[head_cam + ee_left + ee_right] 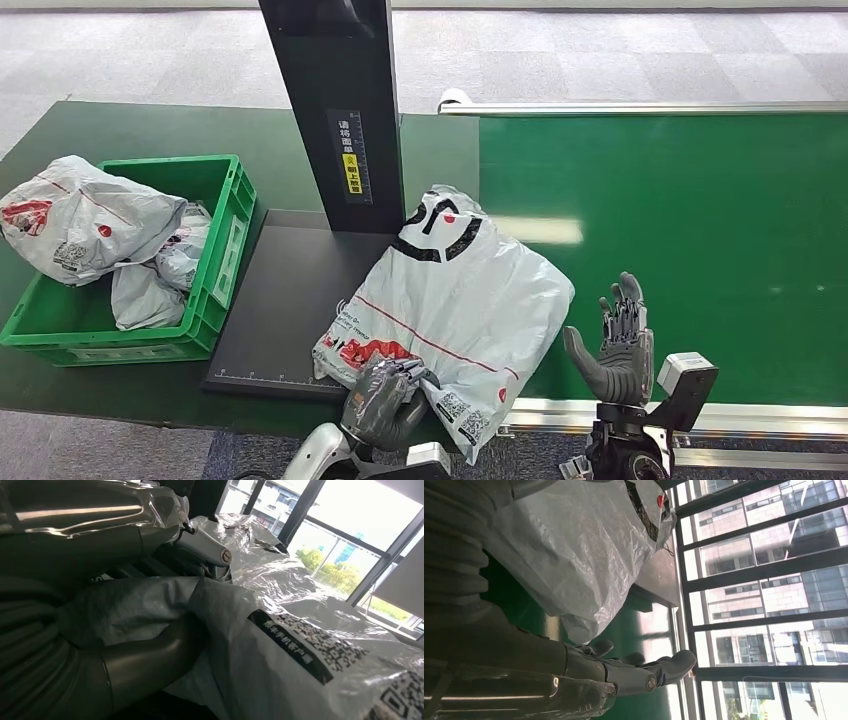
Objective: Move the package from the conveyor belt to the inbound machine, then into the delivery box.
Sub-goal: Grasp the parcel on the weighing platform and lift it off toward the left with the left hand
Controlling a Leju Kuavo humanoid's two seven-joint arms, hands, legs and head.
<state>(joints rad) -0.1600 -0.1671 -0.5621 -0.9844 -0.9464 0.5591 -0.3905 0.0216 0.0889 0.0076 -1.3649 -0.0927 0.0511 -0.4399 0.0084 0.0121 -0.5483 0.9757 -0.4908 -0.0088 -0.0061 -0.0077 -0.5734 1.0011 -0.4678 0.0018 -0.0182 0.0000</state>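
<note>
White poly mailer package [455, 300] lies half on the inbound machine's black platform [280, 300], half on the green conveyor belt [680, 240]. Left hand [385, 398] clenches its near edge; right hand [618, 345] is spread, grasping nothing, just beside the package.

Risk: one-edge grip on slick film may slip, or the bag may sag and snag the scanner column [340, 110] in transfer.

Green crate [215, 250] already holds several similar mailers [85, 225], one overhanging its left rim; little room left.
</note>
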